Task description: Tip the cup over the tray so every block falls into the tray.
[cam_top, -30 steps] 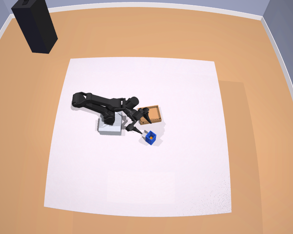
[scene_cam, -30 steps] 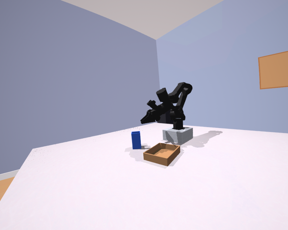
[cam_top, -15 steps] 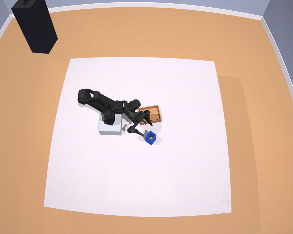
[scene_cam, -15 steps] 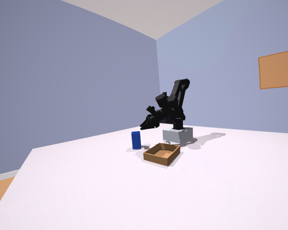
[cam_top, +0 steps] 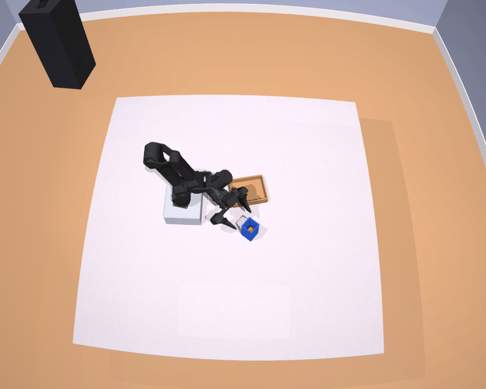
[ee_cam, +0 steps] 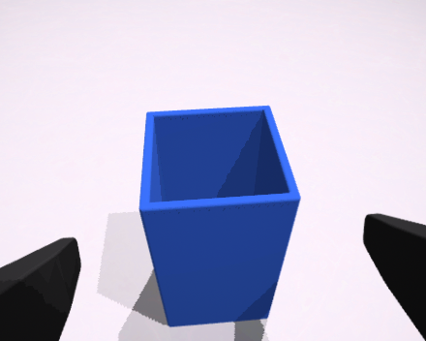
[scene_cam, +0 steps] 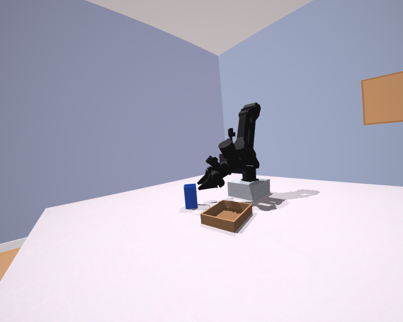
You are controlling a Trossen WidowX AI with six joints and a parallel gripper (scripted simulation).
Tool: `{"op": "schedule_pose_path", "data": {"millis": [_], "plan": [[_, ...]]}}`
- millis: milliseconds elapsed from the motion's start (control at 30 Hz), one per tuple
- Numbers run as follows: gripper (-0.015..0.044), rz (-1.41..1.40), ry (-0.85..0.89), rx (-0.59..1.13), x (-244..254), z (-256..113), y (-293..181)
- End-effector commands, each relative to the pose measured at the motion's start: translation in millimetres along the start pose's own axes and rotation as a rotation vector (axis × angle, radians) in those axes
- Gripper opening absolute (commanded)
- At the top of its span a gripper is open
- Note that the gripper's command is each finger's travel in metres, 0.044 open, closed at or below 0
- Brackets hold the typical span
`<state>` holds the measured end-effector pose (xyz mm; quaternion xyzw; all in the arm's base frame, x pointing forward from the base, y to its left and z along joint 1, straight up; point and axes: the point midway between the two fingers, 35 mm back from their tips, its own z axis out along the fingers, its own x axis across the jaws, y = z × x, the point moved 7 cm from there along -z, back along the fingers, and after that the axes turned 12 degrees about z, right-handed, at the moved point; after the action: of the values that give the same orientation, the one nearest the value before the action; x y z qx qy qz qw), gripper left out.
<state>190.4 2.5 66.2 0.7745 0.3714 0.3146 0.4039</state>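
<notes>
The empty end effector (cam_top: 243, 220) (scene_cam: 198, 187) (ee_cam: 225, 239) is wide open. From above, the tray (cam_top: 263, 190) (scene_cam: 217, 222) sits at the blue cup's (cam_top: 246, 234) (scene_cam: 190, 197) (ee_cam: 219, 257) twelve o'clock.

And here's the blue cup (ee_cam: 220, 257), upright on the worktop (ee_cam: 349, 87) at centre, the open hand's (ee_cam: 222, 244) fingertips at eight and four o'clock.

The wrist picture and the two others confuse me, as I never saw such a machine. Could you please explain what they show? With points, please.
The machine is one black jointed arm on a grey block (cam_top: 182, 216) (scene_cam: 239, 190). The top picture looks down from above, the exterior one from the side; the wrist one looks out between the fingers. On the white table (cam_top: 234, 267) (scene_cam: 194, 270) stand an upright blue square cup (cam_top: 250, 234) (scene_cam: 190, 197) (ee_cam: 219, 262), with orange visible inside from above, and a shallow brown tray (cam_top: 255, 203) (scene_cam: 217, 223). The gripper (cam_top: 243, 220) (scene_cam: 198, 186) (ee_cam: 225, 239) is open and holds nothing.
</notes>
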Motion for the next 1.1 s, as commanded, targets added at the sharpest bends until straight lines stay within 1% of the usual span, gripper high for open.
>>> {"op": "schedule_pose_path", "data": {"millis": [0, 1067], "plan": [[0.0440, -0.007, -0.012, 0.006, -4, 1, -7], [0.0440, 0.004, 0.002, -0.014, -6, 47, -4]]}}
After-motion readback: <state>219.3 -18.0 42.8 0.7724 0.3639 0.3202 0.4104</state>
